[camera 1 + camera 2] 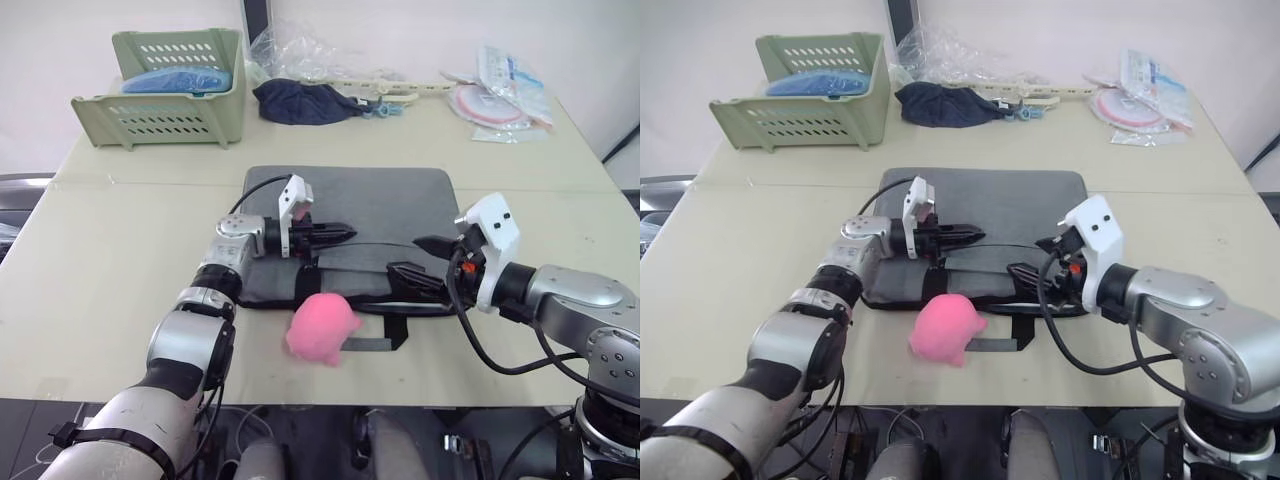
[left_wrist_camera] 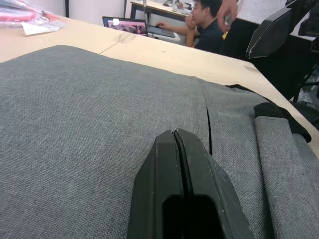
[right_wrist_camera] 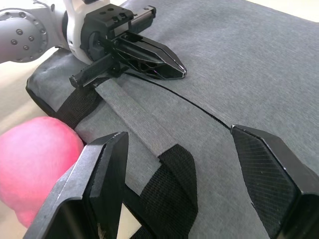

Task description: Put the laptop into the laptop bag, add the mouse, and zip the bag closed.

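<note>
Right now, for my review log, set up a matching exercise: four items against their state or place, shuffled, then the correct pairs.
Items:
1. left end effector
2. right end effector
3. pink blob
4. green basket

States or places:
A. far left of the table
B. open, over the bag's handles
C. shut, over the bag
D. by the bag's near edge

Pairs: 1-C, 2-B, 3-D, 4-A

Head stereo pair high above the laptop bag (image 1: 390, 200); wrist cameras low over its fabric.
</note>
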You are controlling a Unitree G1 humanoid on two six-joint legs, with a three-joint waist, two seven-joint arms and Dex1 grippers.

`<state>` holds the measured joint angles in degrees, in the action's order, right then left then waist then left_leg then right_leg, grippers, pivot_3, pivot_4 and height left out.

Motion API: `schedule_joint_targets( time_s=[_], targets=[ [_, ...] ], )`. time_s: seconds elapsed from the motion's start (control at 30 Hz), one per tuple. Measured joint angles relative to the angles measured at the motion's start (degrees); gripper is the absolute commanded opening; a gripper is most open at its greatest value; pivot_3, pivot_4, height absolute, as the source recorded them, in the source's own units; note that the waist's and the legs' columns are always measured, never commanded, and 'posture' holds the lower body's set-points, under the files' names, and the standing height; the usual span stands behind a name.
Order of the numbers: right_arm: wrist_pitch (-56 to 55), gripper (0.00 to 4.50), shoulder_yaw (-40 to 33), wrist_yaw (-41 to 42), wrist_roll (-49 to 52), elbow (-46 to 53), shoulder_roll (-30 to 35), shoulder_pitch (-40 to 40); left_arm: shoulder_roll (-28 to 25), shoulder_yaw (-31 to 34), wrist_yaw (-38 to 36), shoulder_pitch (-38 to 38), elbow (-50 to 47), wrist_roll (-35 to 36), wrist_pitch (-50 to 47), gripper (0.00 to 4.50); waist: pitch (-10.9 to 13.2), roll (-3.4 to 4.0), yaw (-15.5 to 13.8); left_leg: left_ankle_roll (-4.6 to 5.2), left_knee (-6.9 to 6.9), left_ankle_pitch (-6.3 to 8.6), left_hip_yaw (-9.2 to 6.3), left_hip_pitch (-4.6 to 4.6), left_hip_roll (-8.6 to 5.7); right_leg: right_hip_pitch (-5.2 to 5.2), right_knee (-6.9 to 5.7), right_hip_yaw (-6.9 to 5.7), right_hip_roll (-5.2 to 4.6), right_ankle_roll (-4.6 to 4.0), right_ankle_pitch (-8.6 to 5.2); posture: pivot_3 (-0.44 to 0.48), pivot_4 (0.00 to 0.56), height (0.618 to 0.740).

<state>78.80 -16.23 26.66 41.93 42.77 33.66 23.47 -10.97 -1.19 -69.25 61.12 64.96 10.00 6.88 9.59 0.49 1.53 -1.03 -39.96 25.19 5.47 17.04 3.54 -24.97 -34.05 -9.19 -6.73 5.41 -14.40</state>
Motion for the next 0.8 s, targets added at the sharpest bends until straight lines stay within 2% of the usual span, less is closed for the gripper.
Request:
schedule_joint_targets(
  time_s=[0.17, 0.37, 0.4, 0.5, 0.63, 0.8],
  targets=[
    [-1.4, 3.67, 0.1, -0.4, 0.0, 0.0, 0.1, -2.1, 1.1, 0.2, 2.7, -0.9, 1.4, -1.2, 2.4, 0.06, -0.4, 0.06, -0.1, 0.1, 0.01, 0.06, -0.06, -0.36, 0.0, 0.48, 0.11, -0.02, -0.02, 0.01, 0.01, 0.0, 0.15, 0.74],
    [-1.2, 3.67, -0.1, -1.1, 0.7, 0.0, 0.0, -2.5, 2.2, 0.9, 3.6, -1.2, 2.0, -1.3, 2.5, 0.06, -0.7, 0.15, -0.3, 0.16, 0.02, 0.09, -0.06, -0.44, -0.01, 0.54, 0.13, 0.0, -0.03, 0.01, 0.02, 0.0, 0.15, 0.74],
    [-0.1, 3.67, -1.1, -1.8, 1.8, 0.0, -1.8, -2.3, 2.2, 1.2, 3.6, -1.2, 2.1, -1.2, 2.5, 0.06, -0.7, 0.14, -0.3, 0.16, 0.02, 0.09, -0.06, -0.45, -0.01, 0.54, 0.13, 0.01, -0.03, 0.01, 0.02, 0.0, 0.15, 0.74],
    [6.9, 3.67, -7.0, -5.3, 8.3, 0.1, -12.7, -2.9, 3.3, 2.5, 3.6, -0.5, 2.8, -1.2, 1.5, 0.06, -0.9, 0.14, -0.9, 0.17, 0.01, 0.1, -0.09, -0.45, -0.05, 0.54, 0.12, 0.01, -0.03, 0.01, 0.02, 0.0, 0.15, 0.74],
    [12.7, 3.67, -10.8, -6.5, 13.4, 1.0, -16.5, -5.5, 3.5, 3.1, 3.2, 0.1, 3.1, -1.2, 0.2, 0.06, -0.9, 0.15, -1.4, 0.23, 0.01, 0.14, -0.06, -0.43, -0.07, 0.54, 0.17, 0.06, -0.02, 0.01, 0.02, 0.0, 0.15, 0.74],
    [13.4, 3.67, -13.7, -9.3, 20.8, 0.2, -16.8, -7.6, 3.2, 3.9, 0.8, 0.4, 3.2, -1.2, -2.3, 0.06, -1.0, 0.15, -1.3, 0.22, 0.03, 0.14, -0.06, -0.45, -0.07, 0.54, 0.16, 0.06, -0.01, 0.01, 0.02, 0.0, 0.15, 0.74]
  ],
)
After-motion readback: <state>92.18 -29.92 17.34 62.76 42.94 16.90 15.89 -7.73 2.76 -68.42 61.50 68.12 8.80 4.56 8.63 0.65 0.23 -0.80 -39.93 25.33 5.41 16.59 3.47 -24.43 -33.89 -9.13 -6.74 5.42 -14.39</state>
